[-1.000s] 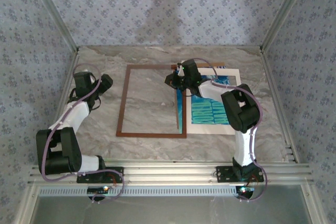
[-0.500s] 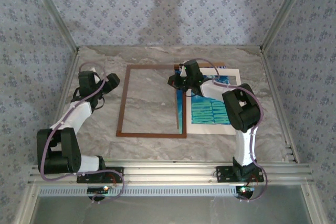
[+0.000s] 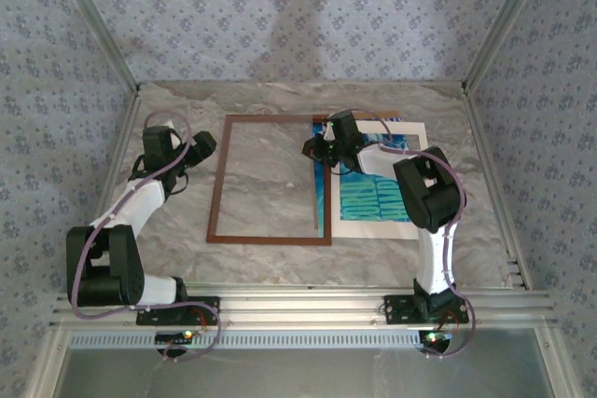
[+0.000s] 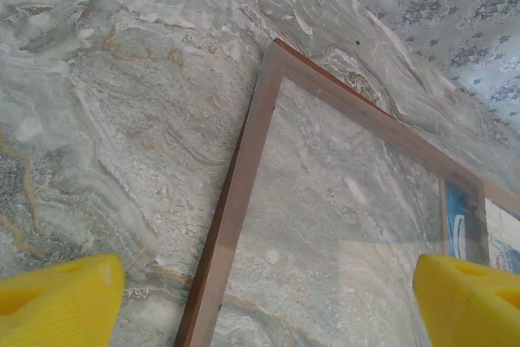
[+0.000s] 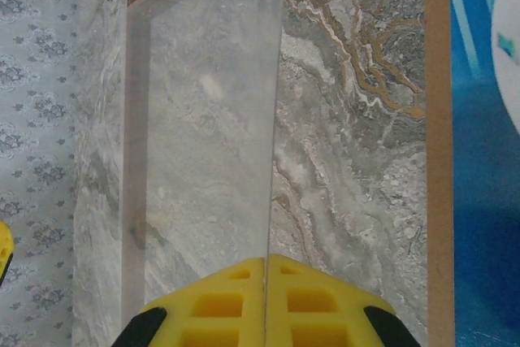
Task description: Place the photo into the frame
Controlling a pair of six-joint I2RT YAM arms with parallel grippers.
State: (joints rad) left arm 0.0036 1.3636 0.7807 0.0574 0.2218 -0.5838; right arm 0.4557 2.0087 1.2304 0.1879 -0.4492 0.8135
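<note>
Looking across a grey-veined marble bench (image 3: 280, 100), boxed in by walls (image 3: 308, 16) papered in a small blue-grey floral print.

Finding the frame (image 3: 216, 184) lying flat at the centre of the top external view, a thin reddish-brown rectangle enclosing marble. Showing again as a slanting rail in the left wrist view (image 4: 244, 176) and as a brown vertical strip at the right of the right wrist view (image 5: 439, 119).

Spotting the photo (image 3: 373, 200) right of centre, flat on the bench and outside the frame, blue-teal with a white border (image 3: 373, 229) round it. Meeting the frame's right rail with its left edge; under or just beside, cannot tell. Catching its blue at the right edge of the right wrist view (image 5: 483, 201). Making out pale shapes on the print, too small to read as writing.

Seeing a clear pane (image 5: 203, 119) lying over the frame, veiling the marble beneath it.

Finding the right end effector (image 3: 322, 148) by the frame's upper right corner, yellow fingers (image 5: 211, 306) pressed together, clamping the pane's edge.

Finding the left end effector (image 3: 201, 146) just left of the frame's upper left corner, not touching it. Yellow fingertips (image 4: 57, 298) standing wide apart at the bottom corners of the left wrist view, gripping nothing.
</note>
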